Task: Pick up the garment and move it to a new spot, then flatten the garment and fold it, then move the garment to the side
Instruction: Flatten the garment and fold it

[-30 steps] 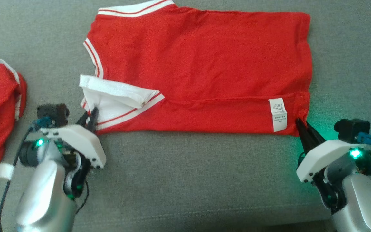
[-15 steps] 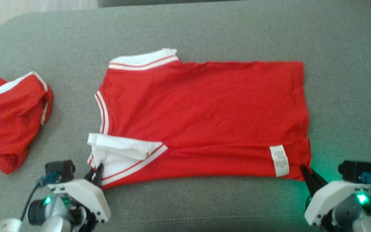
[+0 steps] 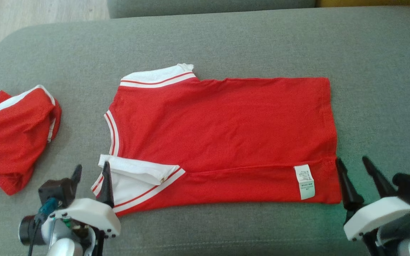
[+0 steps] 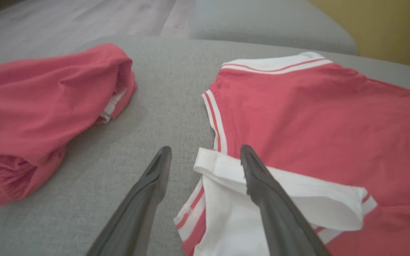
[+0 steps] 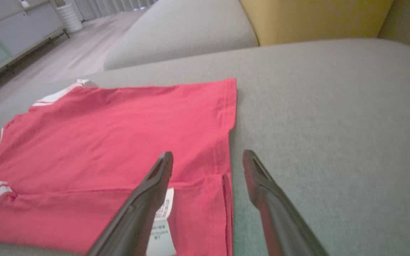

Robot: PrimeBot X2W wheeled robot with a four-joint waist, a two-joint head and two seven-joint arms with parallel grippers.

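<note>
Left gripper (image 3: pixel 92 167): fingers stood wide apart, holding nothing; one finger lay over the garment's white near-left corner.
Right gripper (image 3: pixel 352 160): fingers wide apart, empty, astride the hem at the near-right corner.
Garment (image 3: pixel 222 135): red shirt with white striped trim, lay flat mid-cushion.
Care label (image 3: pixel 305 181): white, faced up by the right hem.
Second red garment (image 3: pixel 12 131): bunched, well apart on the left.
Sofa cushion (image 3: pixel 226 42): grey, carried both.
</note>
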